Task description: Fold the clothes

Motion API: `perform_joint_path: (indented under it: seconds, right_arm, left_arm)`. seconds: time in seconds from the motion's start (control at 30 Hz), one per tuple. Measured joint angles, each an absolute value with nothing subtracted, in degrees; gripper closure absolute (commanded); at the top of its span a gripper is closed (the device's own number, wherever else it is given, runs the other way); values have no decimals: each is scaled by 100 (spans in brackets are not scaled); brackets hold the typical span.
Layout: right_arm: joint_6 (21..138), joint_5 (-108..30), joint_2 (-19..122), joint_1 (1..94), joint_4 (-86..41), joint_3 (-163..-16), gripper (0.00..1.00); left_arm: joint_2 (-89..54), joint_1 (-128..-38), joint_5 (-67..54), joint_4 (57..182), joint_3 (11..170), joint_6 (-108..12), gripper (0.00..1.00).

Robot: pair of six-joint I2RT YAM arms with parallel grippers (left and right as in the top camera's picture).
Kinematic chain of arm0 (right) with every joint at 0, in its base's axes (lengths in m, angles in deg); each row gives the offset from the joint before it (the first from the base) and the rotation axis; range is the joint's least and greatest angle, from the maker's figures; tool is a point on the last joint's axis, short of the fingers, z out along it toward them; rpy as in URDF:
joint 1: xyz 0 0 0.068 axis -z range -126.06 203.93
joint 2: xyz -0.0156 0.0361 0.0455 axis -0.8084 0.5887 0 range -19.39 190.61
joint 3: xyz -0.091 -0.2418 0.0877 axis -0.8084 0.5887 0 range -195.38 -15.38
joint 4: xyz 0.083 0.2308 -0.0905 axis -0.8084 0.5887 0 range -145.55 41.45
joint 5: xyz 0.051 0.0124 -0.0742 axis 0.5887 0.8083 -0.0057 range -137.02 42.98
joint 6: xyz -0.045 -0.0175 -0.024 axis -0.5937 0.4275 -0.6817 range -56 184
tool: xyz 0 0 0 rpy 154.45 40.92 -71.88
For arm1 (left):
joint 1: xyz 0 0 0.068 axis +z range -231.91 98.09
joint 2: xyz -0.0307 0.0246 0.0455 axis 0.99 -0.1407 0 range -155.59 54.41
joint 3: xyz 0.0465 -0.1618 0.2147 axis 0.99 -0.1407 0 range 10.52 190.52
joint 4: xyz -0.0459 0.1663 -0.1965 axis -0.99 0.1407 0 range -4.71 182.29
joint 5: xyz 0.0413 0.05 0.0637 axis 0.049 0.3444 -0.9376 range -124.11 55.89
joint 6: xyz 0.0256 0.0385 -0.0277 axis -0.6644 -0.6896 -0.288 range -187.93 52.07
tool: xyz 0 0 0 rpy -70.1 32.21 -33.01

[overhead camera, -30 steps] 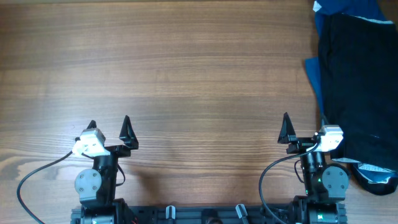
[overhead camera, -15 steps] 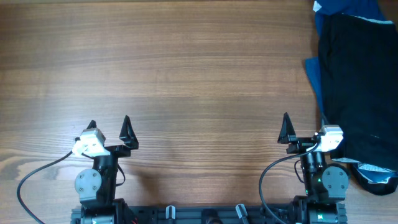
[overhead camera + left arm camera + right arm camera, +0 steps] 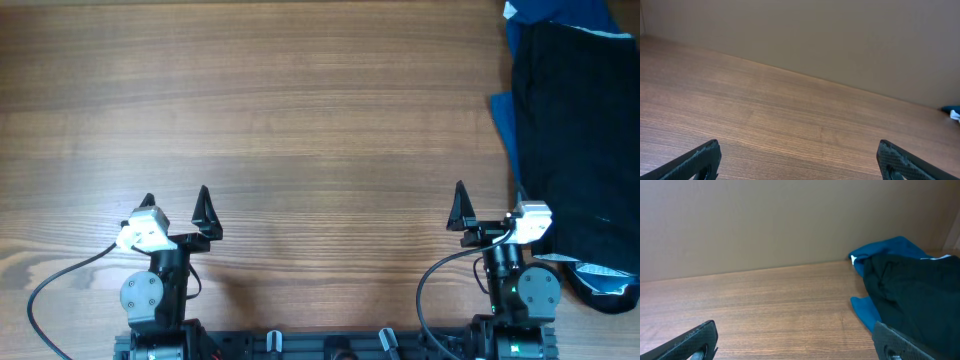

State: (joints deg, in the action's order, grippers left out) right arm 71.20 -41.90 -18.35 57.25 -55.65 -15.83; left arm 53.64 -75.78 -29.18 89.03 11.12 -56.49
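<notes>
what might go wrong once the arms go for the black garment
1. The black garment overlaps the blue cloth, so the open right pincer might grab both layers.
2. It lies far right, away from the open left pincer; a one-armed drag could bunch it up.

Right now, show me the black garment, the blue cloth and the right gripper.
black garment point(image 3: 580, 130), overhead view, middle of the fabric
blue cloth point(image 3: 890, 247), right wrist view, bunched upper part
right gripper point(image 3: 489, 192), overhead view, midway between fingertips
</notes>
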Motion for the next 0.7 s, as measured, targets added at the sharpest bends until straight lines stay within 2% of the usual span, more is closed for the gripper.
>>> perform_joint_path:
  seconds: [0.37,0.7]
  right_arm:
    - [7118,-4192,-1835,5725,-5574,-1583,0]
    - [7118,-3921,-1833,5725,-6243,-1583,0]
  left_arm:
    - [5364,-7578,-2916,8890,1112,-5649,0]
    - [5361,-7578,-2632,8652,1125,-5614,0]
